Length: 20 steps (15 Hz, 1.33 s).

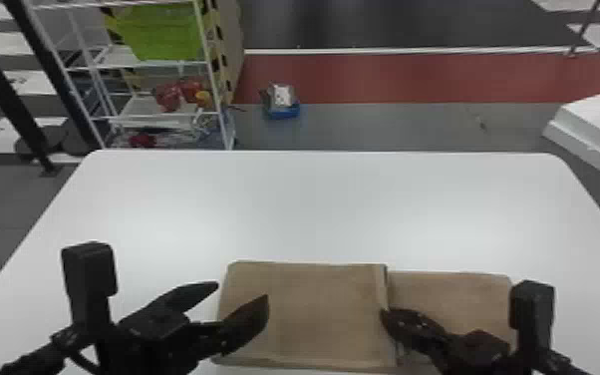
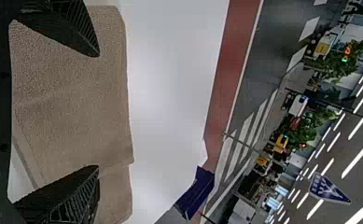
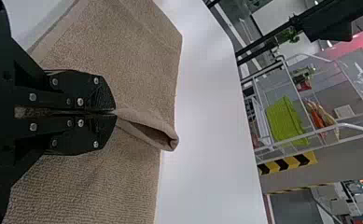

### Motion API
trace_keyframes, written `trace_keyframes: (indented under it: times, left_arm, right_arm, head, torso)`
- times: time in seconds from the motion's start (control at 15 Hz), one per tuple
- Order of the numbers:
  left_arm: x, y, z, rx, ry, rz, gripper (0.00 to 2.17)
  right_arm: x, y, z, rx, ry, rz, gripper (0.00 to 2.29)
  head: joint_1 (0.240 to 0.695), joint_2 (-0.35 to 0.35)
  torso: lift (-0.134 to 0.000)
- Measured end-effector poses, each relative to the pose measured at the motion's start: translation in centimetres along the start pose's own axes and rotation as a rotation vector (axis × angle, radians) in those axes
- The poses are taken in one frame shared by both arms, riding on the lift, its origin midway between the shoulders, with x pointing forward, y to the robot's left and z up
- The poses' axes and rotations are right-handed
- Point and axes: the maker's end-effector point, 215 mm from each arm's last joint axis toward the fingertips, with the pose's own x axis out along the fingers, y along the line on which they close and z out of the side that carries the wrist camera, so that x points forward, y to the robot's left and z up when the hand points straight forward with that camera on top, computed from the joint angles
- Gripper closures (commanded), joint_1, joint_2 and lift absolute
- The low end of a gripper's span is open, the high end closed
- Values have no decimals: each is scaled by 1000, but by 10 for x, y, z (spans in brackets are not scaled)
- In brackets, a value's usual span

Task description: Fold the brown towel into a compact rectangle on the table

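1. The right end effector [image 1: 386, 313] is closed down to a narrow pinch on the brown towel [image 1: 309, 309]. It is at the upright-looking edge where the upper folded section ends, right of the towel's middle.
2. In the right wrist view, the right end effector [image 3: 115, 112] has its two flat fingers together, tips meeting on a raised fold of the cloth. Beyond the tips that fold curls over, leaving a narrow hollow at its end.
3. The left end effector [image 1: 240, 294] is spread wide with nothing between its fingers. In the head view, one fingertip shows against the bench [image 1: 314, 209] just outside the towel's left edge, the other against the upper folded section.
4. In the left wrist view, the left end effector [image 2: 98, 111] shows a broad gap between its fingers, with the towel in the background behind that gap.
5. The towel lies on the near part of the white bench, from about the middle toward the right. Its left section is the upper one; the right section extends out from under it, at a lower level. Stacked edges show along the near side of the left section.
6. Past the bench are a white rack [image 1: 149, 118] holding a bright green item [image 1: 164, 35], and a blue container [image 1: 284, 113] on the floor.
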Motion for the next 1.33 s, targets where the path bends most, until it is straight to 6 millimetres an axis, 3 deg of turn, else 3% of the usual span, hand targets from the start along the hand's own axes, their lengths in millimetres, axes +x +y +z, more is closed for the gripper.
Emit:
trace_keyframes:
  times: [0.27, 0.47, 0.73, 1.13, 1.33]
  left_arm:
    - [0, -1, 0, 1, -1, -3, 29]
    - [-1, 0, 2, 6, -10, 2, 29]
    - [-5, 2, 6, 17, -30, 10, 29]
    - [-20, 6, 0, -5, -32, 6, 46]
    - [-34, 10, -16, -60, -18, -34, 194]
  right_arm:
    - [2, 17, 13, -16, -27, 28, 1116]
    - [0, 37, 34, -14, -78, 68, 1116]
    - [-18, 64, 68, -29, -156, 100, 1116]
    - [-29, 69, 105, -51, -248, 96, 1119]
    - [-32, 74, 115, -39, -280, 118, 1119]
  head:
    - [695, 74]
    - [695, 92]
    - [695, 118]
    - [695, 125]
    - [695, 147]
  torso:
    - [-123]
    - [-123]
    - [-123]
    - [-123]
    - [-123]
